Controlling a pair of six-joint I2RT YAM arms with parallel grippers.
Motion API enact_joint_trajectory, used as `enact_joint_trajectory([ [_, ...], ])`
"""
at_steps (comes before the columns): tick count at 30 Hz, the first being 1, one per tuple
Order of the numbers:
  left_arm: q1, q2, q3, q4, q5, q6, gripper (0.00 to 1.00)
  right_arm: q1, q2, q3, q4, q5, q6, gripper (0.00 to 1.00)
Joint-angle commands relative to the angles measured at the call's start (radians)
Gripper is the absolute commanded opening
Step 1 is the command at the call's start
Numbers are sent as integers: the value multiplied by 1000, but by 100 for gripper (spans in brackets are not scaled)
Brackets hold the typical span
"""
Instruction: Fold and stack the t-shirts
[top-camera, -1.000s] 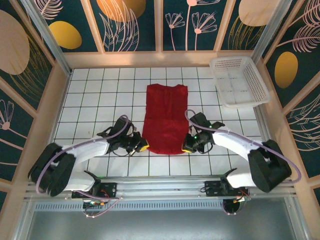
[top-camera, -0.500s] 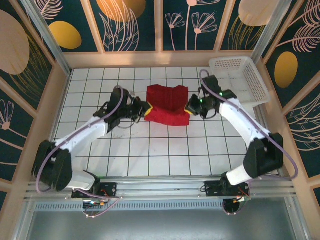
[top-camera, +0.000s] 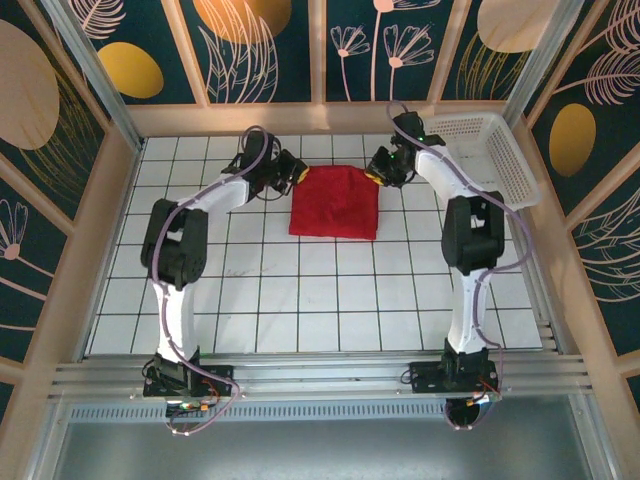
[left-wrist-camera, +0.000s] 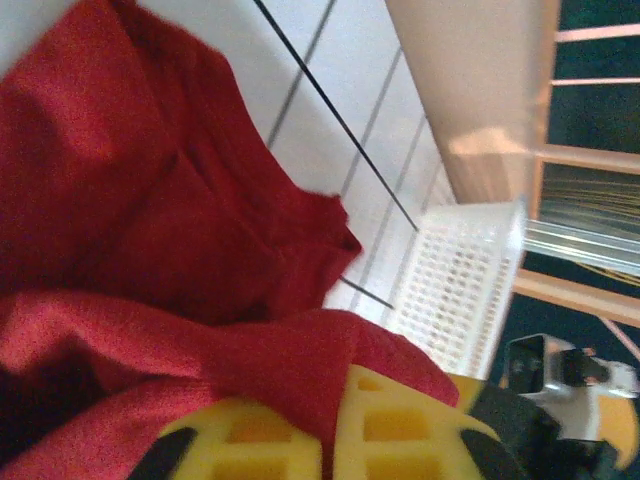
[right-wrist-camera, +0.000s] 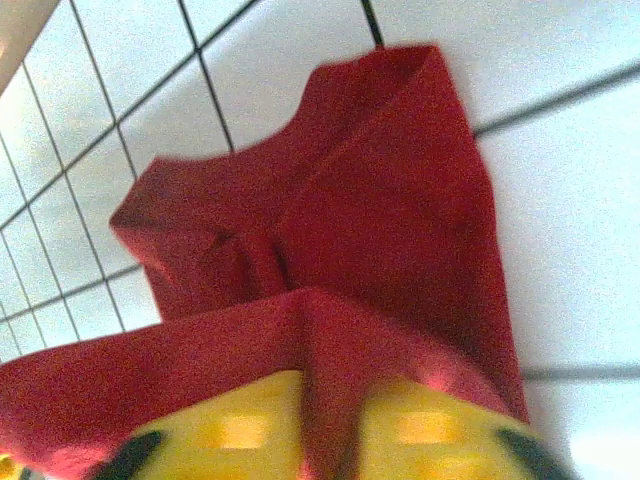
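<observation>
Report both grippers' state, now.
Left gripper: closed, pinching the far left corner of the red t-shirt.
Right gripper: closed, pinching the t-shirt's far right corner.

Partly folded red t-shirt (top-camera: 335, 203), left arm (top-camera: 215, 195) and right arm (top-camera: 437, 165) at far corners

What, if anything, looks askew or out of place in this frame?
Nothing stands out. The t-shirt is still being folded, roughly square to the tiled table, bunched only at its far corners where the left gripper and right gripper pinch it. The white basket sits upright, apart from it.
</observation>
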Motion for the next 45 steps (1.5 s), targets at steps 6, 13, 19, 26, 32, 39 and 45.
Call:
enact_joint_trajectory([
  [6, 28, 11, 138, -144, -32, 142, 62, -21, 26, 181, -90, 11, -128, 57],
  [13, 12, -321, -378, 1, -27, 41, 56, -18, -313, -289, 114, 20, -74, 54],
  [19, 6, -527, -646, 38, 2, -16, 52, -20, -576, -674, 229, 30, -31, 50],
  [26, -174, -404, -497, -102, -69, -179, 57, -14, -679, -811, 255, 3, 32, 48],
  [32, -318, -293, -485, 110, -127, -522, 63, -5, -707, -781, 221, 16, 50, 48],
  [39, -361, -115, -307, 108, -218, -633, 70, -5, -770, -789, 192, 29, 56, 48],
  [45, -366, -6, -303, 190, -215, -797, 65, -5, -817, -834, 176, 27, 54, 48],
])
